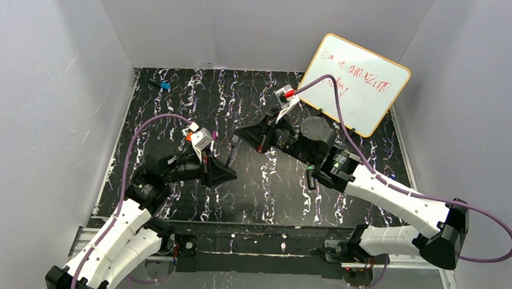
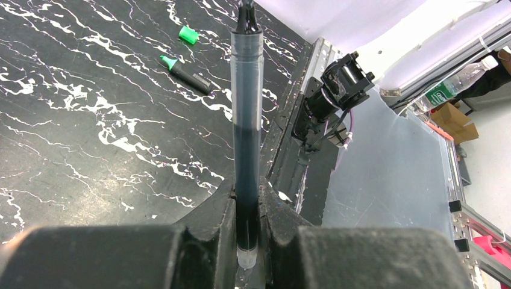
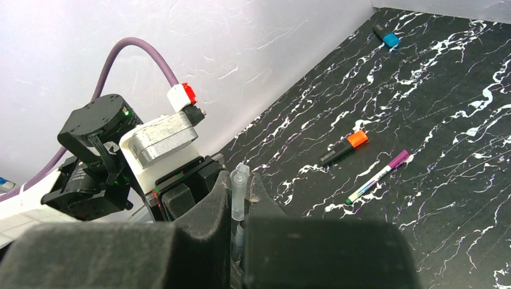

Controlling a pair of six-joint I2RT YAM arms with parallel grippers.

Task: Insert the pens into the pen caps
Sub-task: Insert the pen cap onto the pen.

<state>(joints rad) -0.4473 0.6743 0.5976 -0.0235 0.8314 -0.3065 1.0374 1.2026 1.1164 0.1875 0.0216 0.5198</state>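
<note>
My left gripper (image 2: 247, 195) is shut on the lower end of a slim dark pen (image 2: 247, 108), which points up and away from the fingers. In the top view that pen (image 1: 230, 153) stands between the two grippers in the middle of the table. My right gripper (image 3: 240, 189) is shut on a translucent pen cap (image 3: 239, 191) that pokes out past its fingertips. Seen from above, the right gripper (image 1: 242, 133) is just right of and above the pen's tip, a short gap away. The left gripper (image 1: 228, 176) sits below it.
A black marker with a green tip (image 2: 187, 73) and a loose green cap (image 2: 188, 35) lie on the black marbled table. An orange-capped marker (image 3: 344, 149), a white pen with a purple cap (image 3: 376, 176) and a blue-capped marker (image 1: 163, 86) lie farther off. A whiteboard (image 1: 363, 84) leans at the back right.
</note>
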